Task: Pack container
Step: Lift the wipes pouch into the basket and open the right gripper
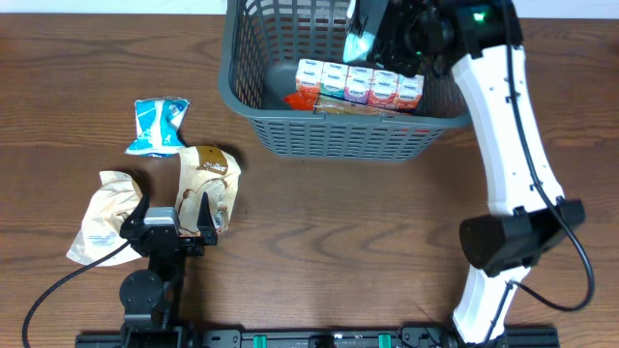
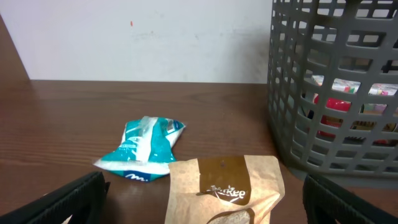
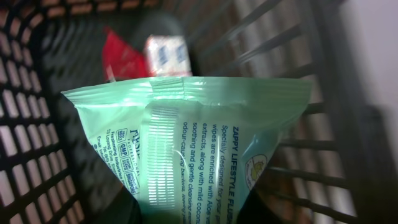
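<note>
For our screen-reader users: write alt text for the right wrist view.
A pale green wipes packet fills the frame, held up inside the dark grey slotted basket. Behind it, on the basket floor, lie a red packet and a small white carton, both blurred.

green packet, right wrist view, print runs sideways: "zappy lifestyle flu…", cut off at the edge. small lines beside it: "specially designed for your…", "wipes are enriched with aloe…", "extracts, along with mild coconut…", "soothing and gentle cleansing…". small "gmp" badge near the back seam, rest of that block too small to read. brown packet: dark patch with white script starting "the", second word unclear. teal packet: white print, unreadable. cartons in the container: labels too small.
</note>
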Tool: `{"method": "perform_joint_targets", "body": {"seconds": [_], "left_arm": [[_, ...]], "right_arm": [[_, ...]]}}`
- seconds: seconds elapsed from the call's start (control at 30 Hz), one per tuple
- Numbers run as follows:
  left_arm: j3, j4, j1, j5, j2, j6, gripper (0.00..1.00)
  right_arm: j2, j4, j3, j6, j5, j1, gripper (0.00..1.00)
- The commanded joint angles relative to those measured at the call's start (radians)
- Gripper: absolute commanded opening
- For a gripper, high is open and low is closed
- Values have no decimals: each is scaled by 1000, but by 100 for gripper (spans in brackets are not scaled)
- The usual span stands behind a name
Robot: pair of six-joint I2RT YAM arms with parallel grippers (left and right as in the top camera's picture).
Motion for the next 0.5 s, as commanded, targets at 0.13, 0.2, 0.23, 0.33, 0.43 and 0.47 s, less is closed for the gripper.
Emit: {"method": "perform_joint_targets", "body": {"seconds": [0.13, 0.2, 0.23, 0.33, 0.43, 0.47], "left_arm": [[-12, -44, 0, 37, -6, -5, 99], [-12, -44, 0, 37, -6, -5, 99], [-12, -44, 0, 37, -6, -5, 99], [-12, -44, 0, 37, -6, -5, 99], [-12, -44, 0, 37, -6, -5, 99], [-11, -44, 0, 37, -6, -5, 99]], "right_arm": [[135, -86, 21, -14, -14, 2, 1], [154, -98, 21, -14, -14, 3, 1], [165, -101, 21, -14, -14, 3, 2], [171, -96, 21, -13, -13, 4, 14], [171, -94, 21, -13, -10, 5, 26], [171, -95, 21, -12, -9, 5, 36]]}}
